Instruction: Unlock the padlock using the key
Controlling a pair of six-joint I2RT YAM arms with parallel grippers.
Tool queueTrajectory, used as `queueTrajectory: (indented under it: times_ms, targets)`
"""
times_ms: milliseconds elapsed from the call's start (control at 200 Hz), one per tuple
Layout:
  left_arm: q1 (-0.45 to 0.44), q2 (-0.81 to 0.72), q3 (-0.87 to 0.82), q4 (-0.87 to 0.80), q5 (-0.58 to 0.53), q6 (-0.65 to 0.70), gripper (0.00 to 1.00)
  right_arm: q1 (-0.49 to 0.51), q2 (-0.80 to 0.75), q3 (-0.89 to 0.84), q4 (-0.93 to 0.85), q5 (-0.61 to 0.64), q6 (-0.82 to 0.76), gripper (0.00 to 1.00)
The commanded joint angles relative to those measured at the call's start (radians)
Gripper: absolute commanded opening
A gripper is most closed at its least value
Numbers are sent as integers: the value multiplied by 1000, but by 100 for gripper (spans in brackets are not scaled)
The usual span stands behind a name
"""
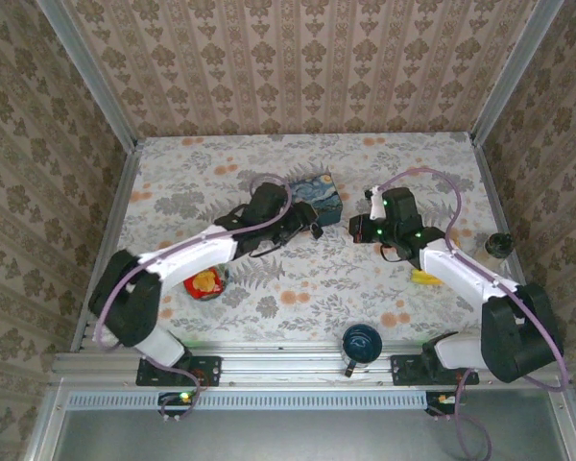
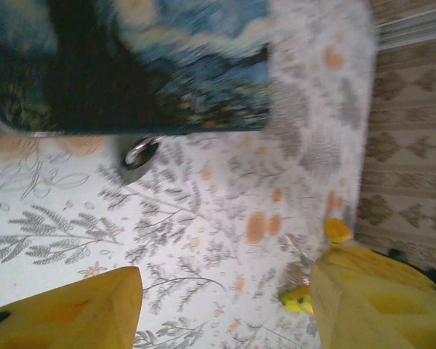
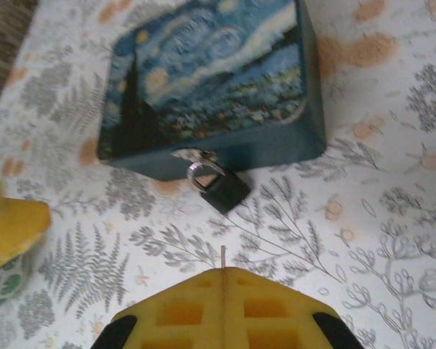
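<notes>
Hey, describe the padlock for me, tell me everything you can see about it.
The padlock is tiny, with a dark, squarish body and a thin silvery shackle, both seemingly metal. The shackle looks closed and hooks into the latch on the front wall of the starry-night tin. The body lies tilted on the flowered tabletop, angled away from the tin. Nothing else touches it.

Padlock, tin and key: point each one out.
padlock (image 3: pixel 227 192): right wrist view, dark body.
tin (image 3: pixel 211 73): right wrist view, painted lid.
key (image 3: pixel 223 254): right wrist view, thin tip past the right gripper (image 3: pixel 223 275).
</notes>
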Motion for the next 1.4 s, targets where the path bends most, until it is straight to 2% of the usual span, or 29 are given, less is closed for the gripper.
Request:
queueTrajectory:
  times_ms: [0, 75, 150, 250, 425, 590, 770, 1210, 1395]
  targets:
    - [25, -99, -87, 97, -46, 189, 61, -12, -44, -27, 87, -73, 40, 0]
    - [46, -160, -150, 182, -27, 267, 60, -24, -56, -29, 139, -121, 75, 0]
    - [68, -198, -193, 295, 57, 364, 60, -33, -58, -24, 187, -166, 115, 0]
    - [94, -207, -232, 453, 165, 411, 59, -36, -51, -9, 243, -223, 164, 0]
    - [118, -144, -214, 638, 381, 390, 55, -37, -48, -1, 345, -300, 263, 0]
    - [120, -80, -162, 683, 530, 346, 53, -37, -48, -15, 450, -361, 357, 0]
    - [136, -41, -154, 723, 556, 295, 49, -37, -62, -28, 499, -386, 399, 0]
    - [132, 97, -130, 1010, 628, 91, 46, -37, -82, -37, 522, -401, 426, 0]
    - [128, 130, -116, 1044, 637, 62, 43, -37, -81, -38, 532, -406, 435, 0]
